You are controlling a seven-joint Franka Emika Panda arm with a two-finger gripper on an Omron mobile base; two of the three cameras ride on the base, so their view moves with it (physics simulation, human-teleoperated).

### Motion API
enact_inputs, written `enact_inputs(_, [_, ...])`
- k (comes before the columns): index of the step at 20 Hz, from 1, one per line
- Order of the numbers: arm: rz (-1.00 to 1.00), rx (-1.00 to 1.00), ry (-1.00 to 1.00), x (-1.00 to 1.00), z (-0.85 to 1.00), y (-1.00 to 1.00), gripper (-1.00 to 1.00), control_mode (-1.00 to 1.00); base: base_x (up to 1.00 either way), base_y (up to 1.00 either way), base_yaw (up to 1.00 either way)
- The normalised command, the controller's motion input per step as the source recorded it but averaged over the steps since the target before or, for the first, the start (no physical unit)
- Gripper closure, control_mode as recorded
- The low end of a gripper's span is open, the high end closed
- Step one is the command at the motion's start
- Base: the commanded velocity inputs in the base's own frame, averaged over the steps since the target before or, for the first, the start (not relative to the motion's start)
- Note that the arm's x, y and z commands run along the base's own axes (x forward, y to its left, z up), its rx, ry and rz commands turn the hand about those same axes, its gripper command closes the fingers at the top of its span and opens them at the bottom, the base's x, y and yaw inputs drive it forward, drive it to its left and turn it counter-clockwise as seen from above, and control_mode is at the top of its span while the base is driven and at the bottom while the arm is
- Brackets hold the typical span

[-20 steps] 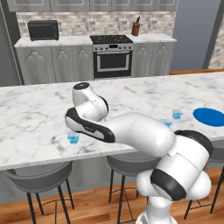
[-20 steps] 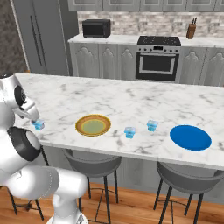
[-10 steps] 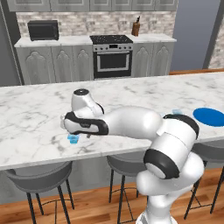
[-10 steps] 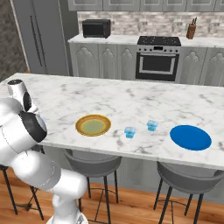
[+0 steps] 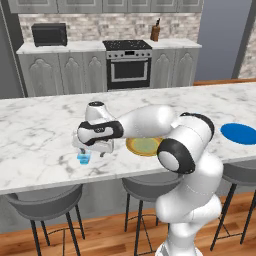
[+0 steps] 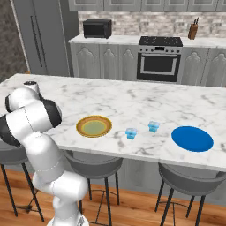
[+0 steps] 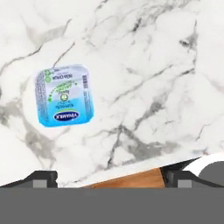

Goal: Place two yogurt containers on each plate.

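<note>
- In your left base view, the gripper (image 5: 92, 150) hangs low over the marble counter (image 5: 35, 135), near the front edge and left of the arm's elbow. Its fingers stand spread apart with nothing between them.
- Just below the gripper you can see one yogurt container (image 5: 84, 159) standing on the counter, close to the front edge; you cannot tell from here whether a fingertip touches it.
- To the right of the gripper lies the gold-rimmed plate (image 5: 143, 146), partly hidden behind the forearm, with no cup visible on the part that shows. Far right, near the counter's end, sits the blue plate (image 5: 240, 133), bare.
- In your right base view, the gold-rimmed plate (image 6: 93, 126) lies bare near the front edge, beside the robot's shoulder.
- Between the two plates stand two more yogurt containers: one (image 6: 130, 133) closer to the front edge, the other (image 6: 153, 126) a little further back and right. They are apart from each other and from both plates.
- The blue plate (image 6: 192, 138) sits well to the right, with nothing on it.
- In your hand view, the yogurt container (image 7: 64, 95) shows lid-up with a printed blue label, on the marble left of centre. The two fingertips (image 7: 41, 178) stand wide at the bottom, the cup off to the left side rather than centred between them.
</note>
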Motion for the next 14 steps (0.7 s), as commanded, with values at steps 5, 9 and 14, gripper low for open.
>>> enact_inputs(5, [0.07,0.0,0.06,0.42,-0.22,0.11,-1.0,-1.0,0.0,0.0,0.0])
enact_inputs(9, [0.05,0.0,-0.04,0.19,-0.27,0.2,-1.0,-1.0,0.0,0.0,0.0])
enact_inputs(14, [0.0,0.0,-0.04,0.03,-0.15,0.18,-1.0,-1.0,0.0,0.0,0.0])
